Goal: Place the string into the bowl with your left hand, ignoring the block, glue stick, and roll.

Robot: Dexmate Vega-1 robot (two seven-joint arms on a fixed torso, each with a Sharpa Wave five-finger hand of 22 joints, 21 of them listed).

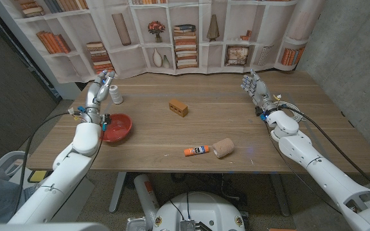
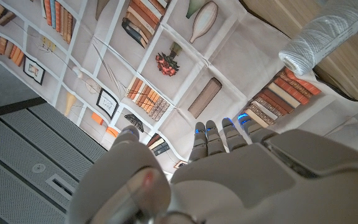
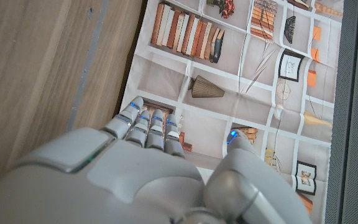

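The string is a white spool (image 1: 116, 95) standing upright at the table's far left; it also appears as a wound white spool (image 2: 319, 36) in the left wrist view. My left hand (image 1: 100, 86) is raised just left of the spool, fingers (image 2: 219, 137) straight and apart, holding nothing; a gap separates them from the spool. The red bowl (image 1: 117, 127) sits nearer the front, beside my left forearm. My right hand (image 1: 254, 85) stands open at the far right, fingers (image 3: 146, 127) pointing toward the backdrop.
An orange block (image 1: 178, 108) lies mid-table. A glue stick (image 1: 196, 151) and a tan roll (image 1: 223, 147) lie near the front edge. A bookshelf-print backdrop (image 1: 185, 32) runs behind the table's far edge.
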